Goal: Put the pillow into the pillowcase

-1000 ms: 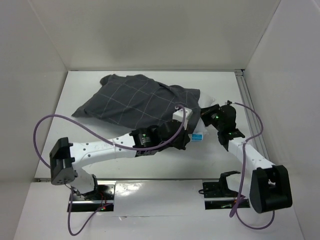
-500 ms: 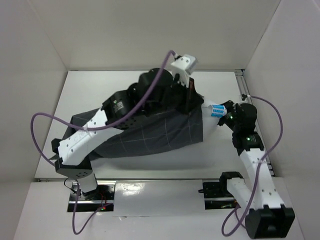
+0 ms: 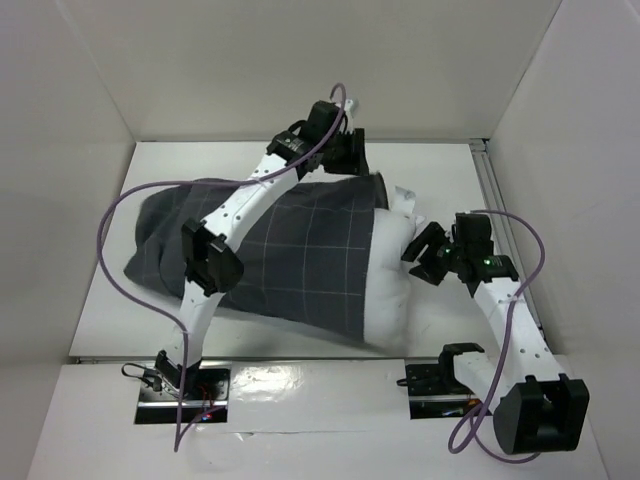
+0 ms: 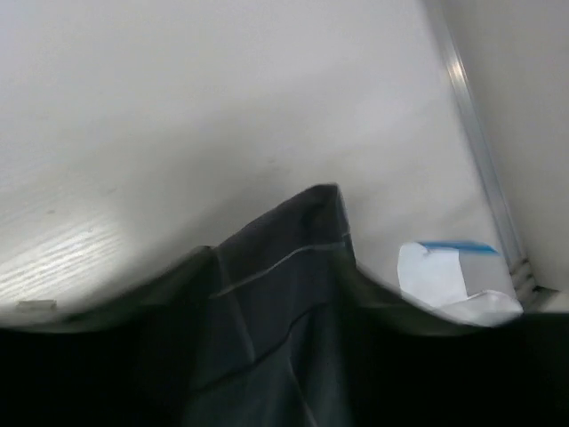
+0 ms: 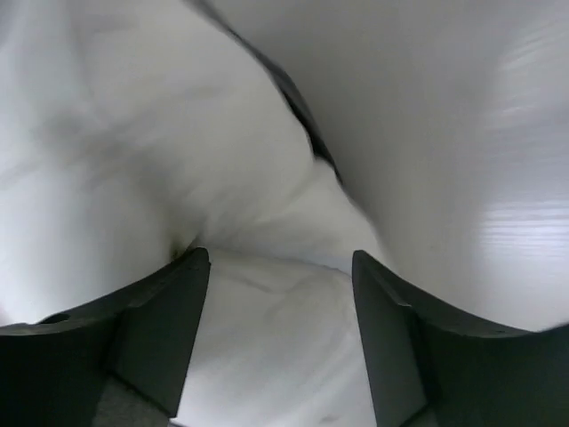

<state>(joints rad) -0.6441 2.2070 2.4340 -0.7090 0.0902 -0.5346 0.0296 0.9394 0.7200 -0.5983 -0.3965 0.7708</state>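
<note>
Plainly, the right fingers [image 5: 151,329] stand wide apart, the white pillow [image 3: 392,285] just ahead between them. The left fingers [image 3: 348,152] stand open; they hang over the far right corner of the pillowcase [image 3: 290,250], which covers the pillow save its right end. White walls [image 3: 300,70] hem the desk [image 3: 440,170] left, far and right. We cannot read the blurred blue-and-white tag [image 4: 444,271].

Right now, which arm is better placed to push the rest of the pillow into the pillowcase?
Right. The right gripper is open at the exposed white end of the pillow. The left gripper is over the far corner of the pillowcase, not behind the pillow.
</note>
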